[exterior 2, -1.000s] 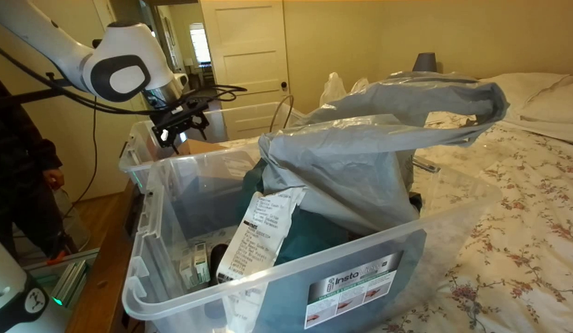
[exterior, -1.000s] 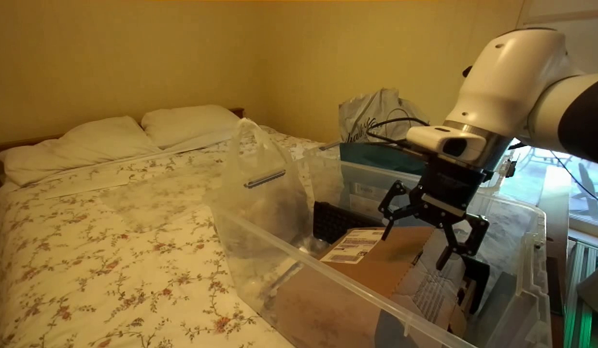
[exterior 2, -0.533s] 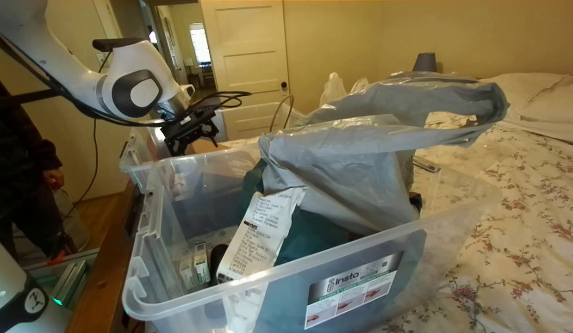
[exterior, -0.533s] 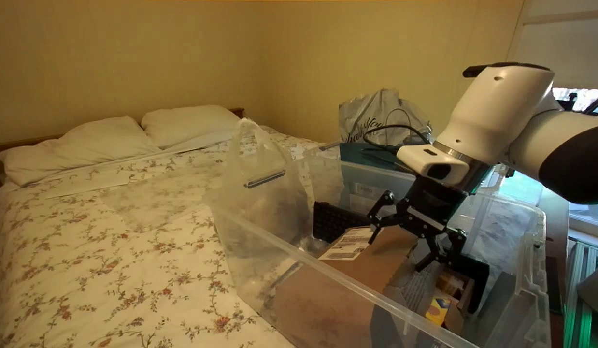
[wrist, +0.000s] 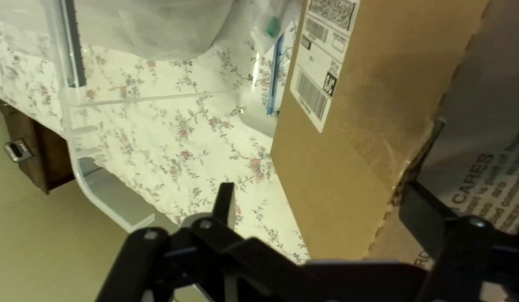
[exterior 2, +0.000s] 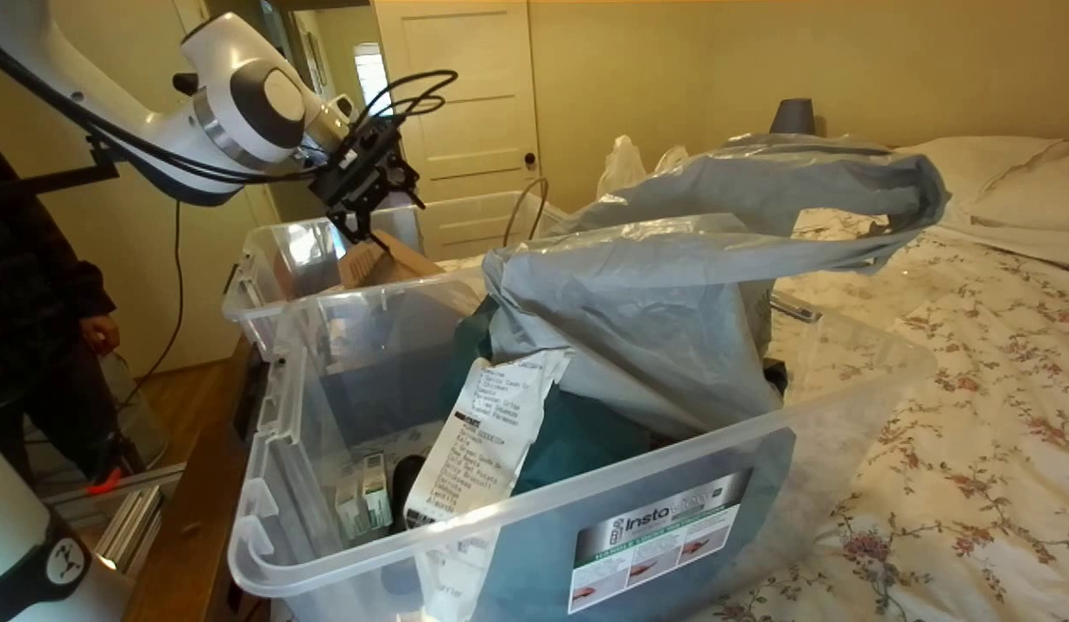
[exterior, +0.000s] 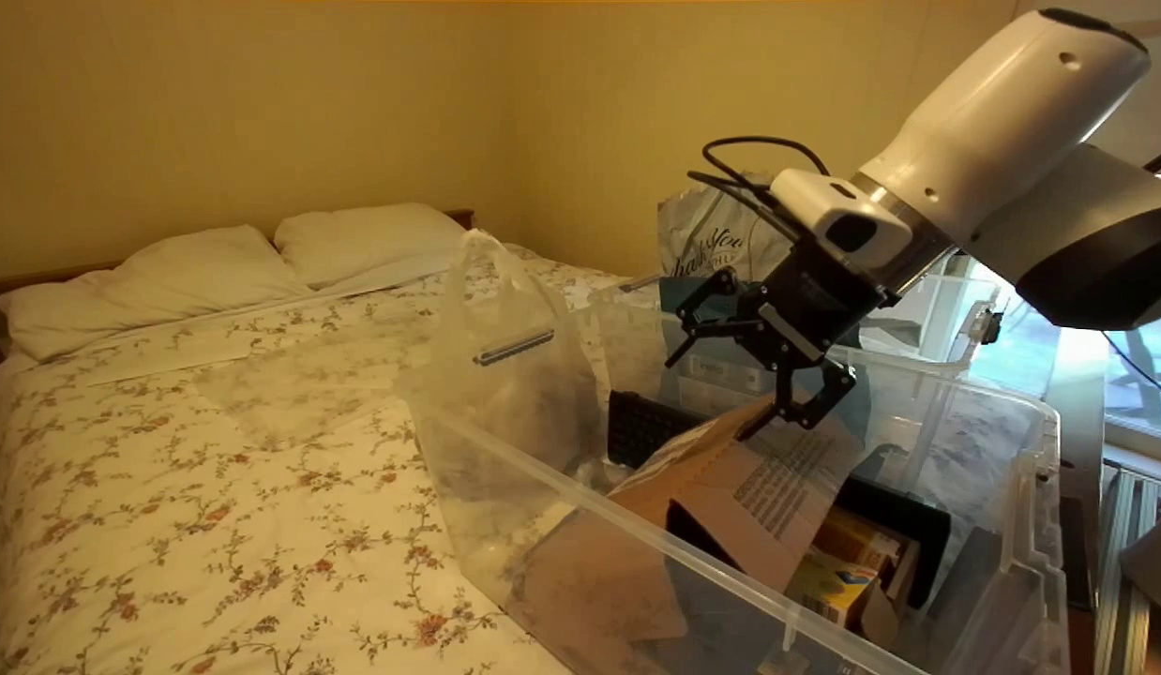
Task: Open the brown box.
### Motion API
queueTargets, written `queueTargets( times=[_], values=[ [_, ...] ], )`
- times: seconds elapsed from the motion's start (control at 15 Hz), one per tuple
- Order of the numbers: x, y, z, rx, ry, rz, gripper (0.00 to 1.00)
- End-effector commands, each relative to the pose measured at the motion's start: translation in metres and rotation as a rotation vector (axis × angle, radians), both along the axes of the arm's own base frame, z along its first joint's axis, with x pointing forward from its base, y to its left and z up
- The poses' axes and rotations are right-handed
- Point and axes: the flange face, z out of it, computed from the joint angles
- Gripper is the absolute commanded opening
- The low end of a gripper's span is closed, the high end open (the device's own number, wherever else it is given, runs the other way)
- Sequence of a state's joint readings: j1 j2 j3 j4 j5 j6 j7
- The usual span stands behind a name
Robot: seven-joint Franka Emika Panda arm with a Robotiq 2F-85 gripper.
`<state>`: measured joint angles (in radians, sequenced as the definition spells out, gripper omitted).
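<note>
Just beyond the near rim of the clear bin (exterior: pixel 543 478), the brown box (wrist: pixel 351 159) stood partly open, or so it looked: its lid (exterior: pixel 648 480) was tipped up toward a peak, the printed flap (exterior: pixel 794 480) sloped down to the right, and a dark gap showed underneath. The gripper (exterior: pixel 709 397) was at that peak with its fingers spread well apart and nothing pinched between them; in the wrist view one fingertip (wrist: pixel 423 214) seemed to touch the ragged fold between lid and flap, though whether it was hooked under could not be told. So the opening seemed begun but not finished: what appeared to be left was swinging the lid right back to the left and leaving it there, and no contents could be made out in the gap. If the fingertip slipped off the fold, the lid would probably drop shut. Around it, the bin's walls hemmed the box in, which could leave little room for sweeping sideways, while a yellow packet (exterior: pixel 836 586) sat low at the near right, likely clear of the lid's path. Past the box on the far left leaned a black keyboard (exterior: pixel 646 431), and a white plastic bag (exterior: pixel 543 403) bulged to its left; either might catch the lid on its way over. Farther back, a grey bag (exterior: pixel 702 230) rose from a second clear bin (exterior 2: pixel 638 473), and pale pillows (exterior: pixel 374 248) lay at the far end of the bed (exterior: pixel 168 506).
</note>
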<state>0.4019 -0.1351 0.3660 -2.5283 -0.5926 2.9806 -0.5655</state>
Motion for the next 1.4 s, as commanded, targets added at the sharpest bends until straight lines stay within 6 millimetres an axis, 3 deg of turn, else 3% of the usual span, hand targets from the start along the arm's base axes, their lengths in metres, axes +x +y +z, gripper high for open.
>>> queueTargets(
  times=[0.0, 0.27, 0.4, 0.47, 0.73, 0.8, 0.93, 1.0, 1.33],
  values=[
    [0.011, 0.024, 0.004, -0.028, -0.049, -0.004, 1.00],
    [0.013, 0.049, -0.023, -0.103, -0.064, -0.017, 1.00],
    [0.017, 0.058, -0.024, -0.096, -0.081, -0.035, 1.00],
    [0.019, 0.061, -0.018, -0.075, -0.093, -0.045, 1.00],
    [0.016, 0.073, 0.038, 0.045, -0.184, -0.075, 1.00],
    [0.013, 0.071, 0.042, 0.029, -0.164, -0.078, 1.00],
    [0.000, 0.062, 0.029, 0.008, -0.065, -0.076, 1.00],
    [-0.008, 0.058, 0.005, -0.033, 0.007, -0.089, 1.00],
    [-0.042, 0.048, -0.059, -0.098, 0.277, -0.082, 1.00]
  ],
)
